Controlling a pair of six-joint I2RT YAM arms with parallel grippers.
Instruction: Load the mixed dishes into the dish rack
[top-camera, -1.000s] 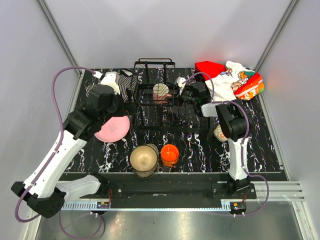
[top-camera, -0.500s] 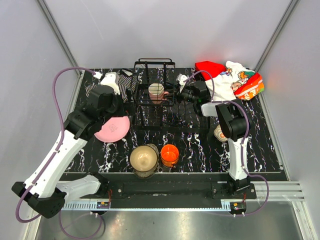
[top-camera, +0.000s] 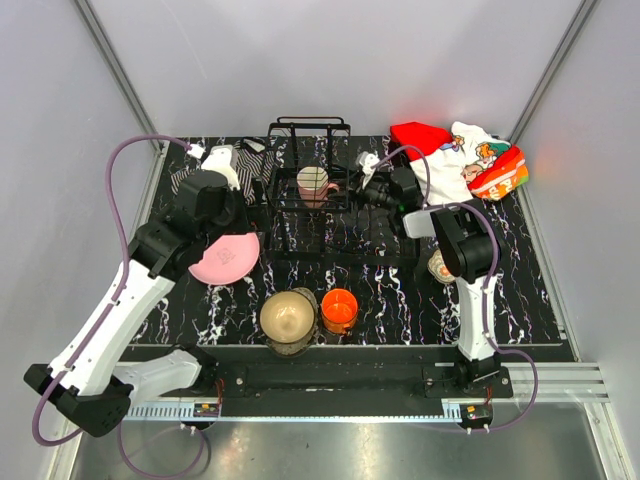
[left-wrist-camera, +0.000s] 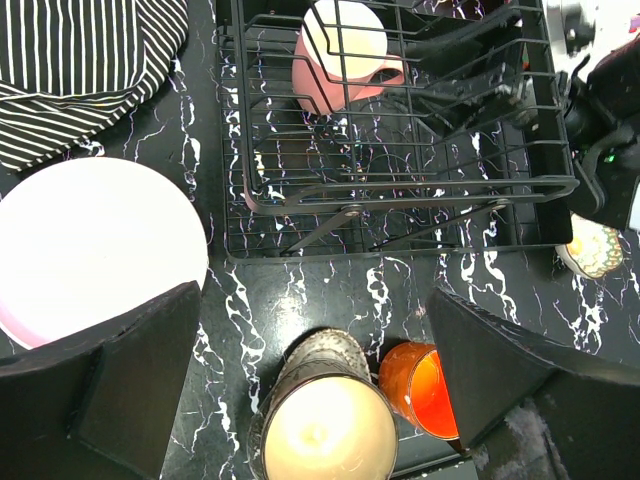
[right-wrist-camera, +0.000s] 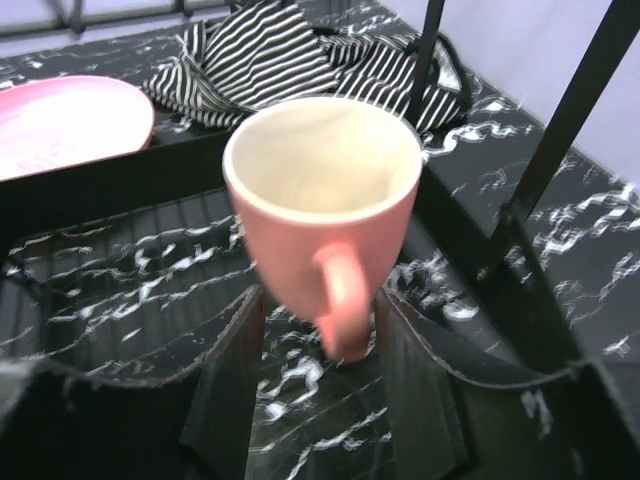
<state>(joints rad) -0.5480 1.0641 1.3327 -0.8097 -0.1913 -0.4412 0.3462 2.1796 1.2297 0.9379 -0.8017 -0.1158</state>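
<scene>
The black marbled worktop (top-camera: 400, 300) is carrying the wire rack (top-camera: 330, 235) at mid-back, with a striped cloth (left-wrist-camera: 80, 70) and pink plate (top-camera: 225, 258) lying left of it, a red-white cloth (top-camera: 450, 155) bunching far right, and a bowl (top-camera: 288, 316), orange cup (top-camera: 340, 309) and floral cup (left-wrist-camera: 592, 250) sitting nearer.

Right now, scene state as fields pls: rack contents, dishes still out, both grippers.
rack: dish rack, black wire, back centre of table
in rack: cream-pink mug, upright, the only dish in it
on table: pink plate, brownish bowl, orange cup, floral cup
left gripper: open, empty, over the table left of the rack
right gripper: open, fingers either side of the mug handle
cloths: striped cloth back left, red-white cloth back right
</scene>
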